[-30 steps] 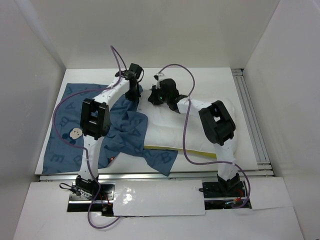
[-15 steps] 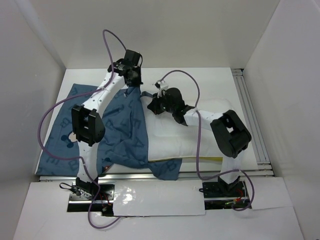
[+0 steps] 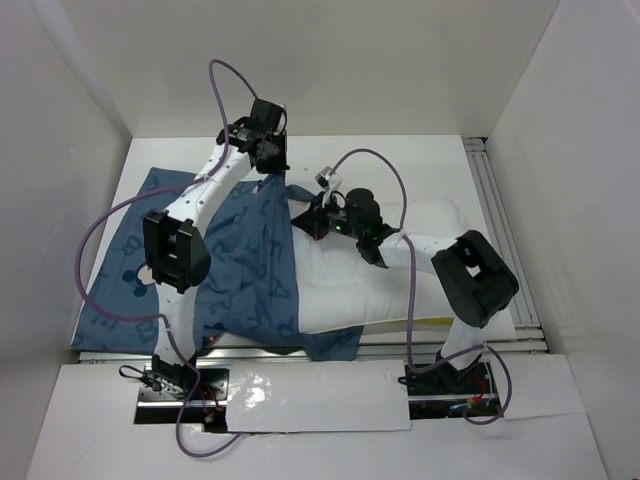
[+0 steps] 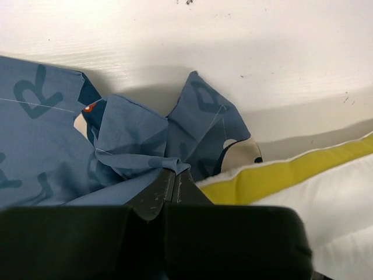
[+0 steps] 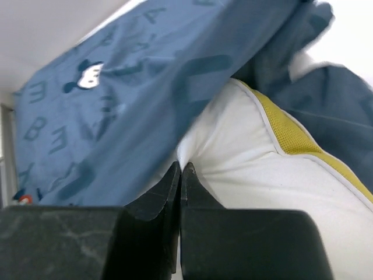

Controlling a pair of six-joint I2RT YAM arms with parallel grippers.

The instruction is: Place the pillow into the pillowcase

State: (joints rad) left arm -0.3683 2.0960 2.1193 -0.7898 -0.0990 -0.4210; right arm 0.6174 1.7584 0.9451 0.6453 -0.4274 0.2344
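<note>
Seen from above, the dusty-blue pillowcase [image 3: 250,270] sprawls over the left half of the white table [image 3: 420,160], its right side drawn over the left end of the white pillow [image 3: 345,290], which lies across the middle and right of the table. The left gripper [image 3: 268,172] hangs near the table's far edge, at the pillowcase's far border, while the right gripper [image 3: 306,222] points left at the pillow's far left corner, just beside the blue cloth. From the left wrist, the jaws stand pressed together on a bunched fold of the lettered pillowcase, the fabric gathering into their tips; the pillow's yellow band [image 4: 274,178] runs just right of them, touching the cloth. From the right wrist, the jaws stand closed, their tips against the white pillow where the pillowcase drapes over it; whether any fabric is pinched between them cannot be told. A cartoon mouse face [image 5: 90,76] shows on the blue cover above.
</note>
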